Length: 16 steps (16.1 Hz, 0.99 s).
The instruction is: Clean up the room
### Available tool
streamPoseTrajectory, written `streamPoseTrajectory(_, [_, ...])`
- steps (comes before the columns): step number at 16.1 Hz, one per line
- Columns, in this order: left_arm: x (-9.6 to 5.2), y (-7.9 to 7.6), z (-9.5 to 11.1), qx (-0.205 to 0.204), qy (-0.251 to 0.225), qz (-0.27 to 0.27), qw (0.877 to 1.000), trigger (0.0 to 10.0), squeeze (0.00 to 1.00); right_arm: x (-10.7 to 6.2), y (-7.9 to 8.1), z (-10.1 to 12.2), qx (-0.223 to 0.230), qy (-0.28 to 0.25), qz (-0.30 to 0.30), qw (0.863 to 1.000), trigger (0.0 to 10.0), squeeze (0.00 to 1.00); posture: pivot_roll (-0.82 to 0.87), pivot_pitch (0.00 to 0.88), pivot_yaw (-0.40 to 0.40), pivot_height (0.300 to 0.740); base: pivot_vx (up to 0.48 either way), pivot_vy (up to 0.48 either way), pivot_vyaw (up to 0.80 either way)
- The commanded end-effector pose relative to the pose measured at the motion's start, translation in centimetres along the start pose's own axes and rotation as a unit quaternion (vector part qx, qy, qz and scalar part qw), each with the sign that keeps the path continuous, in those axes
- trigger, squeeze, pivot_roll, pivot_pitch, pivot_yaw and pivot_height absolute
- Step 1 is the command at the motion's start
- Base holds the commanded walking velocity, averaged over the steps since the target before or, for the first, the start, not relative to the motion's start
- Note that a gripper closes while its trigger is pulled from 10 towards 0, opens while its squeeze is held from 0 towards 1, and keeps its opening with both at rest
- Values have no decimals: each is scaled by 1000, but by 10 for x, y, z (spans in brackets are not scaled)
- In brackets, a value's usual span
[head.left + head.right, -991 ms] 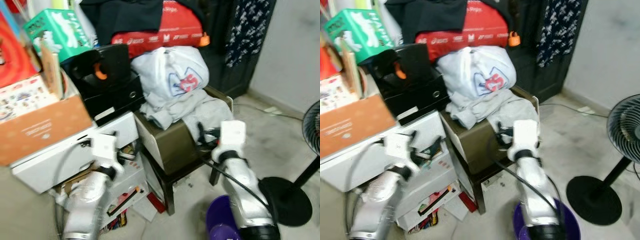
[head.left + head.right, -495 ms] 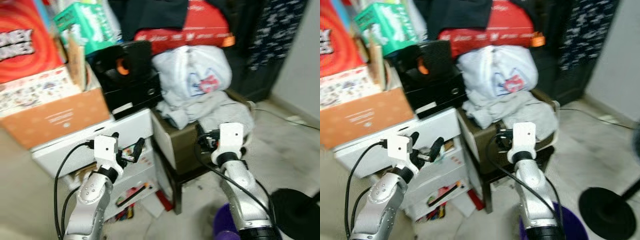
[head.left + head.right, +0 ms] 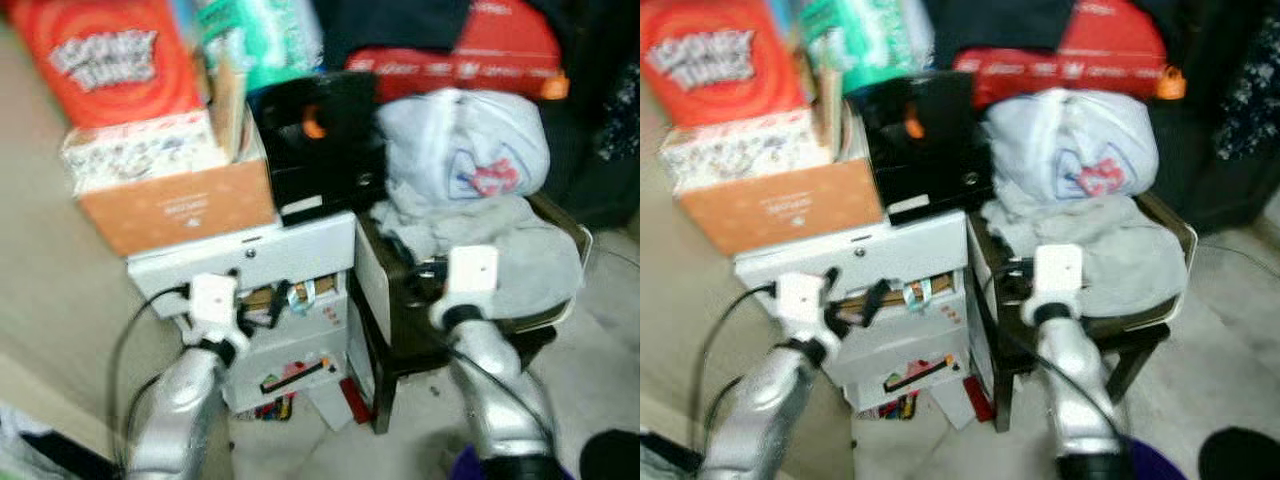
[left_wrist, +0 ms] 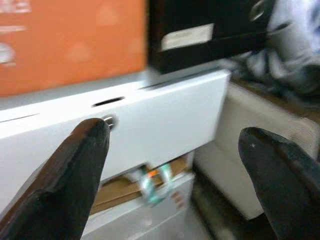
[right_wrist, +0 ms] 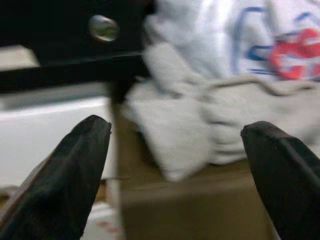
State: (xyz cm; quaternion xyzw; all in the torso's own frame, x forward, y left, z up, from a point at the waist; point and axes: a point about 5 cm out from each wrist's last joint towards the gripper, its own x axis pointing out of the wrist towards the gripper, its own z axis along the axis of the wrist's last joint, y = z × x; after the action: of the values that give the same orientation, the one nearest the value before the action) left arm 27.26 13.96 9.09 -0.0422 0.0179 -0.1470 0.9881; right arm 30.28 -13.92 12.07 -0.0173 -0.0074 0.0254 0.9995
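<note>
Both grippers, left gripper [image 4: 170,175] and right gripper [image 5: 175,175], hold fingers spread and empty; grabbing the grey clothes [image 5: 220,115] ahead could topple the pile.

The head's two eyes are looking forward and down from above both arms, sharing the white drawer unit [image 3: 245,262] at 11 o'clock and the grey clothes [image 3: 1110,255] at 1 o'clock. The left wrist camera is peering close at that unit, the right one close at the clothes.
</note>
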Motion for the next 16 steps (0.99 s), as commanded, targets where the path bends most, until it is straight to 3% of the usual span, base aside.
streamPoseTrajectory(1, [2,-1,4,5,-5,2,1000,10000,0,0,-1,3,-2,-3,3,1000,10000,0,-93,35,77,740,0,0,0])
streamPoseTrajectory(11, [1,-2,3,9,-4,4,1000,10000,0,0,-3,1,12,4,-2,1000,10000,0,-95,47,76,740,0,0,0])
streamPoseTrajectory(16, [1,-1,2,10,-2,3,1000,10000,0,1,-2,1,17,6,-2,1000,10000,0,-91,46,79,740,0,-271,0])
